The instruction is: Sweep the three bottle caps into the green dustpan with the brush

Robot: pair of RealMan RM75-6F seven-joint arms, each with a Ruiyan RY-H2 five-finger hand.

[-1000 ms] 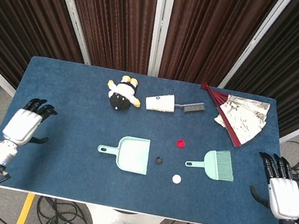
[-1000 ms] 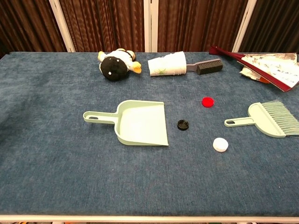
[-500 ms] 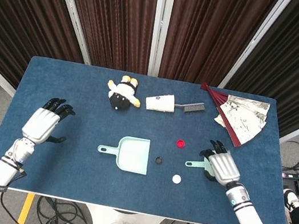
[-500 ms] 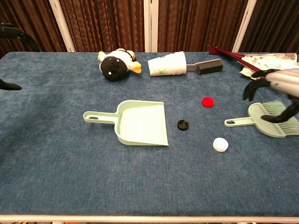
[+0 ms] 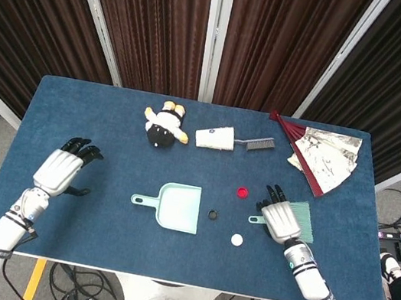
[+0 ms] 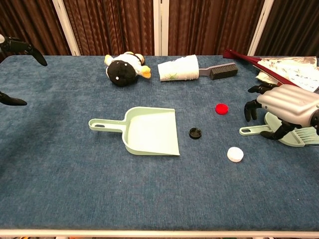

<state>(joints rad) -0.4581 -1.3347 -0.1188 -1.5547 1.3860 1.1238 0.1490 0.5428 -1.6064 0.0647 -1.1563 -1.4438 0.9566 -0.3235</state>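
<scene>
Nothing is swept yet: the red cap (image 5: 242,192), black cap (image 5: 213,215) and white cap (image 5: 236,240) lie outside the green dustpan (image 5: 179,207). The right hand (image 5: 279,219) is down at the brush (image 5: 295,219), fingers closing around it; the left hand (image 5: 62,171) waits near the desk's left edge, fingers loosely spread.

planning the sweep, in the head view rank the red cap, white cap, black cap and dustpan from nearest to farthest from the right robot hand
From the right robot hand:
1. Red cap, to its upper left; white cap, to its lower left. Too close to call.
2. Black cap, further left.
3. Dustpan, farthest left.
</scene>
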